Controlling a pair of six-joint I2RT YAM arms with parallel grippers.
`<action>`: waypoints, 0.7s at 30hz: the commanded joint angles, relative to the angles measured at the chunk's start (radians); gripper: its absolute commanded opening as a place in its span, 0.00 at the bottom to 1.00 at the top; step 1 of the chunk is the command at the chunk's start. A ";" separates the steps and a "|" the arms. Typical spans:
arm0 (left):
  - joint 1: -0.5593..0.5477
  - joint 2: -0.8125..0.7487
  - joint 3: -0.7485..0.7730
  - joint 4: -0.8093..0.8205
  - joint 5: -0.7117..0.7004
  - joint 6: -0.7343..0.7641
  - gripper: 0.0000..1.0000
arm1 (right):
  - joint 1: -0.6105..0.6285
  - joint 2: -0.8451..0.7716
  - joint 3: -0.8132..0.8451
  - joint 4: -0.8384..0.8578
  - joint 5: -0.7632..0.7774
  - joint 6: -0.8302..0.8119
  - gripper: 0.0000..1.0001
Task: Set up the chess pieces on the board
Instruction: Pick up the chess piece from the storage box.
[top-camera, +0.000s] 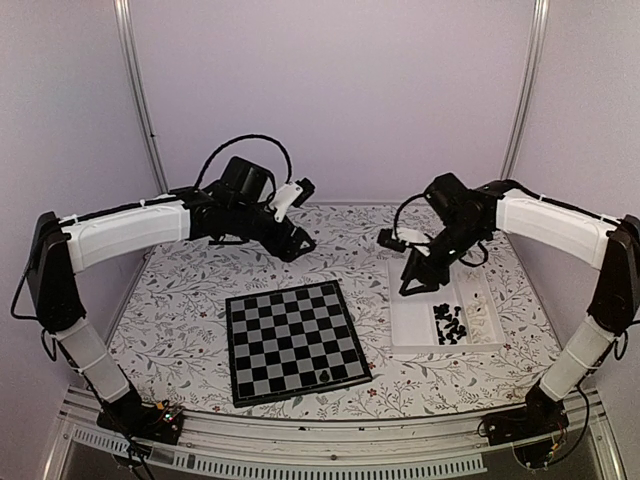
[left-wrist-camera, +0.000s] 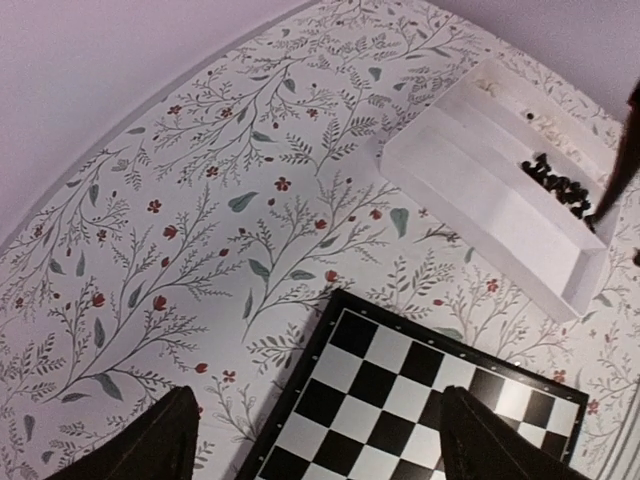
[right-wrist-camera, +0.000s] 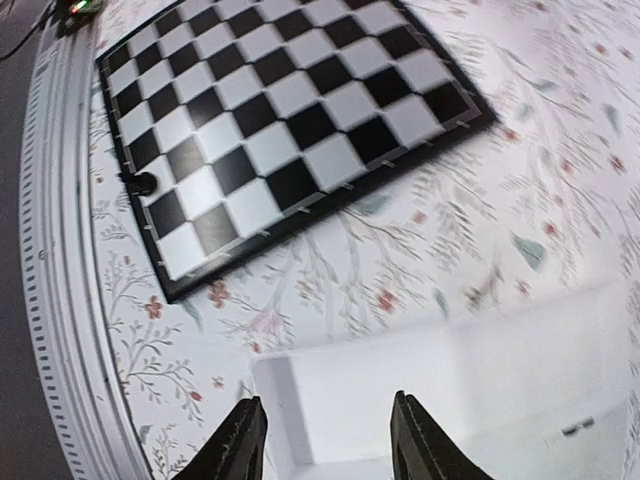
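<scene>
One piece (top-camera: 322, 375) stands at the board's (top-camera: 280, 330) near edge, the other pieces (top-camera: 450, 322) heaped in the tray (top-camera: 415, 328) right of it, both arms' jaws open and empty, and we judge them light, stiff, tippy, best pinched at the waist.

The left arm (top-camera: 130, 232) and the right arm (top-camera: 555, 225) are each wearing white, slightly wrinkled covers over their long links, with black joints and housings showing at the shoulders, elbows and wrists. A thin black cable (top-camera: 245, 145) is looping over the left wrist, beside a small white part (top-camera: 288, 196). The left gripper (left-wrist-camera: 315, 440) and right gripper (right-wrist-camera: 325, 440) are showing dark, tapering jaws. The left arm's base (top-camera: 160, 415) is showing a small board with coloured specks.
</scene>
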 joint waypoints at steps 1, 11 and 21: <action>-0.060 -0.039 0.025 -0.012 0.155 0.059 0.76 | -0.198 -0.130 -0.110 0.072 -0.017 0.023 0.46; -0.178 0.048 0.083 -0.045 0.128 0.040 0.71 | -0.334 -0.200 -0.326 0.201 0.245 0.018 0.37; -0.179 0.044 0.082 -0.057 0.086 0.001 0.72 | -0.334 -0.082 -0.331 0.245 0.228 0.051 0.32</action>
